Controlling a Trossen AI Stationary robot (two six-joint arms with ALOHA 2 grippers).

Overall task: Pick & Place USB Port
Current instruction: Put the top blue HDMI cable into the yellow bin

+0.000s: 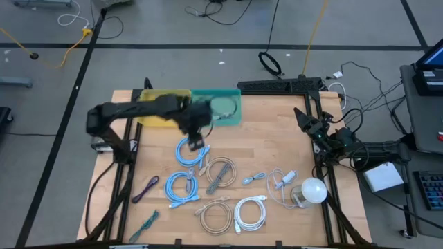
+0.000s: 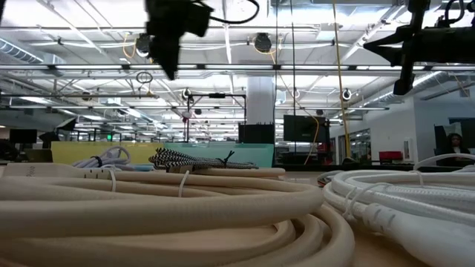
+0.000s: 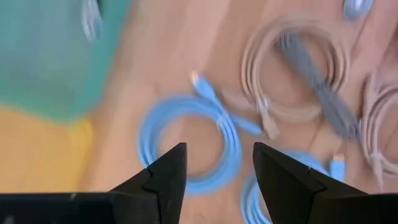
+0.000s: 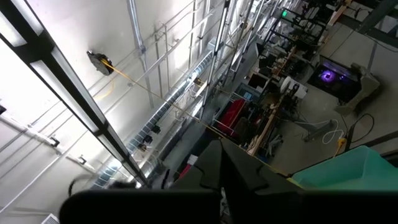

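Observation:
Several coiled USB cables lie on the wooden table. My left gripper hangs open above a light-blue coil, just in front of the bins, and touches nothing; it shows high up in the low view. A second blue coil lies nearer. A yellow bin and a green bin stand at the far edge, and a pale cable lies in the green one. My right gripper waits shut, raised at the table's right side.
Beige coils, a white coil, a white cable beside a round white object, and purple and teal cables lie on the near half. Bare wood lies between the green bin and the right arm.

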